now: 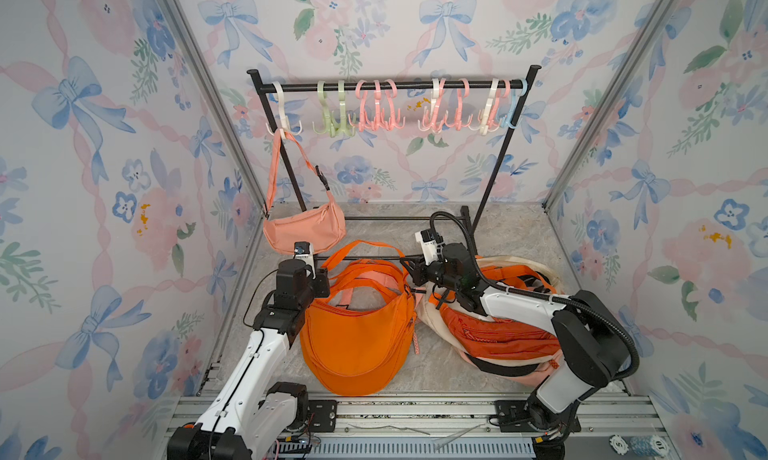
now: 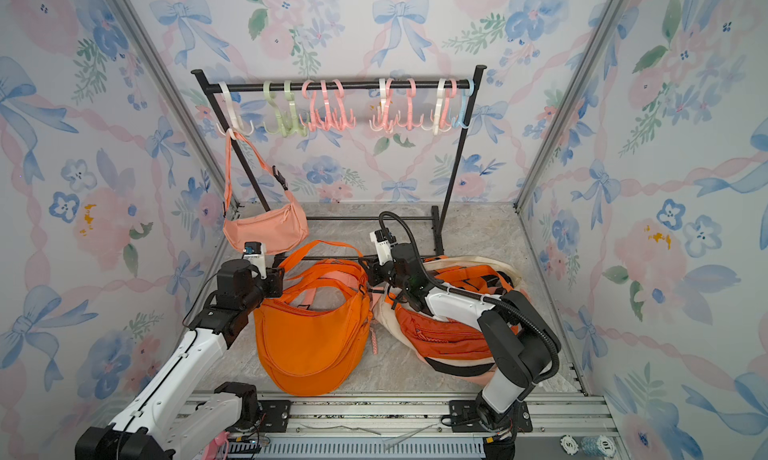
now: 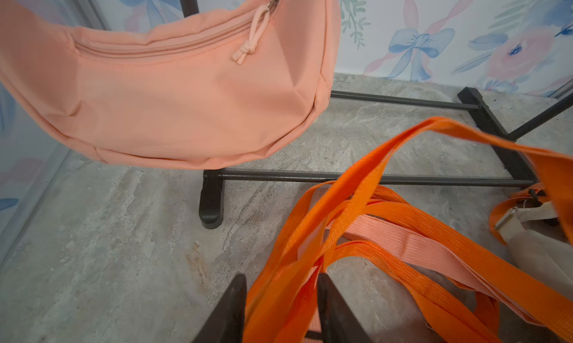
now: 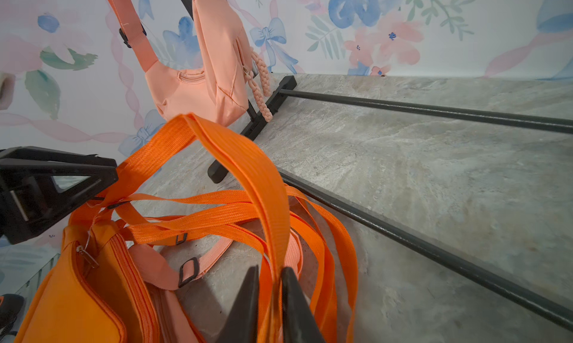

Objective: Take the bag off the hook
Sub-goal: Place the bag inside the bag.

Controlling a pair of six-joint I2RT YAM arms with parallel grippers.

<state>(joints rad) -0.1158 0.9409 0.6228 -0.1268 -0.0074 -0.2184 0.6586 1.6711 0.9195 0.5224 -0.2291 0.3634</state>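
Well beyond the left gripper [image 3: 280, 276] and right gripper [image 4: 271, 268], black rack [image 1: 411, 84]. Between and below them, orange bag [image 1: 357, 341] slumped on the floor [image 1: 436, 366]. Just past the left gripper, slightly higher, peach bag [image 1: 305, 229] hanging from the white hook [image 1: 283, 121]. Orange strap [image 3: 369, 171] through left jaws standing apart; between near-closed right jaws too, pinched or slack impossible to tell.

Lighting: bright, even, diffuse, overhead. Shadows beneath the orange bag [image 1: 353, 341] are soft and faint. Wrist views: wide-angle distortion at edges; raised strap's weave visible; left hand [image 3: 281, 278] near the lens, out of focus.
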